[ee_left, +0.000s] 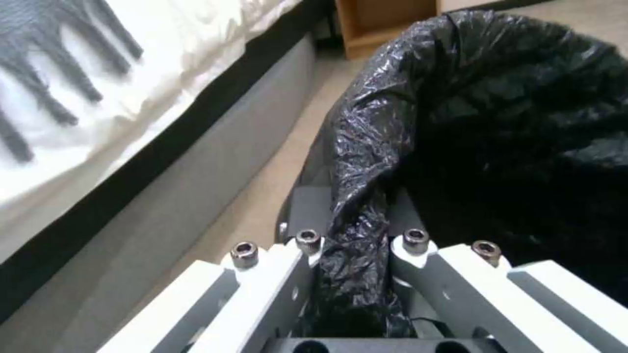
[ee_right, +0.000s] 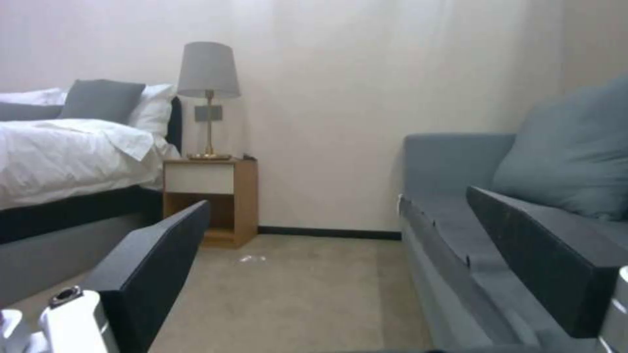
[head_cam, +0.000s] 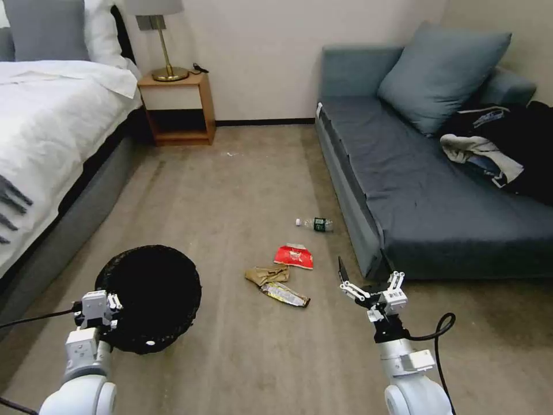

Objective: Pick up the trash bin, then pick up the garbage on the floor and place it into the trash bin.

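The trash bin (head_cam: 148, 297), lined with a crinkly black bag, hangs at the lower left beside the bed. My left gripper (head_cam: 110, 302) is shut on its left rim. In the left wrist view the bag-covered rim (ee_left: 366, 162) sits pinched in my left gripper (ee_left: 356, 218). The garbage lies on the carpet ahead: a small clear bottle (head_cam: 315, 223), a red snack packet (head_cam: 294, 256), a crumpled tan paper bag (head_cam: 267, 274) and a yellow-silver wrapper (head_cam: 285, 294). My right gripper (head_cam: 363, 266) hovers open to the right of the litter, near the sofa's corner. Its black pads (ee_right: 157, 260) stand wide apart with nothing between them.
A bed (head_cam: 52, 132) runs along the left. A wooden nightstand (head_cam: 178, 106) with a lamp stands at the back wall. A grey sofa (head_cam: 438, 196) on the right carries a cushion (head_cam: 440, 72) and a clothes heap (head_cam: 501, 150). Open carpet lies between them.
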`<state>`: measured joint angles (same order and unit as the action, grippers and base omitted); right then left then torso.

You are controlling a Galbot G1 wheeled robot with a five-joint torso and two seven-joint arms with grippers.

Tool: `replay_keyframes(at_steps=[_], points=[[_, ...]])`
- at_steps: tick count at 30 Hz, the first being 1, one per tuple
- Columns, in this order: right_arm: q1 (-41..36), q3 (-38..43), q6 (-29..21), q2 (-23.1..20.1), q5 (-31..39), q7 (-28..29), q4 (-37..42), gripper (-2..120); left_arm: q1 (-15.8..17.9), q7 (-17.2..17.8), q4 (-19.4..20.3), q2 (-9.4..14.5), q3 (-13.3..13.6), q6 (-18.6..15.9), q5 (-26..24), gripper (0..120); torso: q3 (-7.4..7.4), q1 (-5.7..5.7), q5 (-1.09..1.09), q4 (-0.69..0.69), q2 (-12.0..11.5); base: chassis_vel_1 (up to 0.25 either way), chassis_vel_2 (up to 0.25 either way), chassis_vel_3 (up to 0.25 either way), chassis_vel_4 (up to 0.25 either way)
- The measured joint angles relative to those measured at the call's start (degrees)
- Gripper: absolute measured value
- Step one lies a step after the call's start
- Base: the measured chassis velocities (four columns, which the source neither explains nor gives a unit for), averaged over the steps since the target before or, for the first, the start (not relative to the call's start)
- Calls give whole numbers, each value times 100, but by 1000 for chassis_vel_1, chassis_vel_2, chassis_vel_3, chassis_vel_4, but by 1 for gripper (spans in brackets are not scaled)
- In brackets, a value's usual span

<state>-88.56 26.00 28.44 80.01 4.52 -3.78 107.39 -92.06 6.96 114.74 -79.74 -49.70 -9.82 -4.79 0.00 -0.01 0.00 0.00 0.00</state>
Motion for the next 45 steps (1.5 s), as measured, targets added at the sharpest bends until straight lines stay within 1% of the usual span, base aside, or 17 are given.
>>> replay_keyframes(at_steps=[14,30,40,43,45], points=[[117,-53,10,-44,-48,-61,-190,100,89,6,-132,-33,40,-6,3,7,0,0,0,0,0,-76,82,90,-84],[190,-82,-3,-47,-112,-64,-342,100,157,1,-231,12,79,-5,8,7,0,0,0,-1,0,-89,76,85,-83],[206,-109,19,-43,-132,-59,-380,100,158,-8,-239,41,74,0,4,7,0,1,0,0,0,-29,90,36,-103],[253,-183,47,-96,-139,54,-421,100,172,-9,-242,49,65,1,-9,7,0,1,0,0,0,-4,90,21,-112],[313,-288,24,-302,-186,181,-507,100,173,-9,-250,55,61,8,-15,7,0,1,0,0,0,-9,67,20,-39]])
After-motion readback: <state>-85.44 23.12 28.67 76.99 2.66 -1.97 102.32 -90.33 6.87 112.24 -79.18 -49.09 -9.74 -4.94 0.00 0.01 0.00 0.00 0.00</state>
